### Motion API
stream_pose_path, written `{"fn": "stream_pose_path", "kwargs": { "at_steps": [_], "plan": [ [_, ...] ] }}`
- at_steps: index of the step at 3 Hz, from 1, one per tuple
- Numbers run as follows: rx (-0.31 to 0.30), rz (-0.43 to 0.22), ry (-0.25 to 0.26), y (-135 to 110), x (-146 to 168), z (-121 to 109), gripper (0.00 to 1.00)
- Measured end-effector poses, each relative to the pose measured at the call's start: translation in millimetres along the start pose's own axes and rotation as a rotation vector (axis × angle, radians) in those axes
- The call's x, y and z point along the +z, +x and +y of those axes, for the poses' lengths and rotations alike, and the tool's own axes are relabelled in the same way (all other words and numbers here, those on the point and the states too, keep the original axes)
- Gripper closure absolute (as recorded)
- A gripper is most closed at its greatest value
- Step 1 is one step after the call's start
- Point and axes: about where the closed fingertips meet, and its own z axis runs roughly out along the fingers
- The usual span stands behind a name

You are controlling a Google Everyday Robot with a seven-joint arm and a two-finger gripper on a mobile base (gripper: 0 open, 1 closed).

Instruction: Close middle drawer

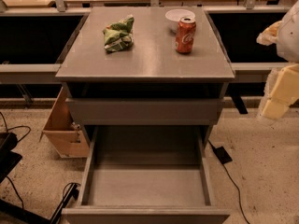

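Note:
The middle drawer (pixel 145 186) is a long shallow grey metal tray, pulled far out of the grey cabinet (pixel 145 64) toward the camera. Its flat front (pixel 145 215) runs along the bottom edge of the view, and the tray is empty. Above it a taller grey drawer front (pixel 145 111) sits nearly flush with the cabinet. The lowest drawer is hidden beneath the open tray. My gripper (pixel 275 101), pale cream, is at the far right edge. It is higher than the cabinet top, to the right of the cabinet and touching nothing.
On the cabinet top are a green crumpled chip bag (pixel 118 33), an orange soda can (pixel 185 35) and a white bowl (pixel 177 16). A cardboard box (pixel 63 127) leans on the floor at the left. Black cables (pixel 229 169) lie on the speckled floor.

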Motion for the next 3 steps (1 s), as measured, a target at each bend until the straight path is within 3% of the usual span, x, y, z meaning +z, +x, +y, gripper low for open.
{"fn": "stream_pose_path", "kwargs": {
  "at_steps": [1,2,3],
  "plan": [
    [0.001,0.000,0.001,0.6,1.7,1.7,0.00],
    [0.011,0.007,0.007,9.3,25.6,25.3,0.00],
    [0.017,0.021,0.063,19.2,45.2,56.9,0.00]
  ]
}}
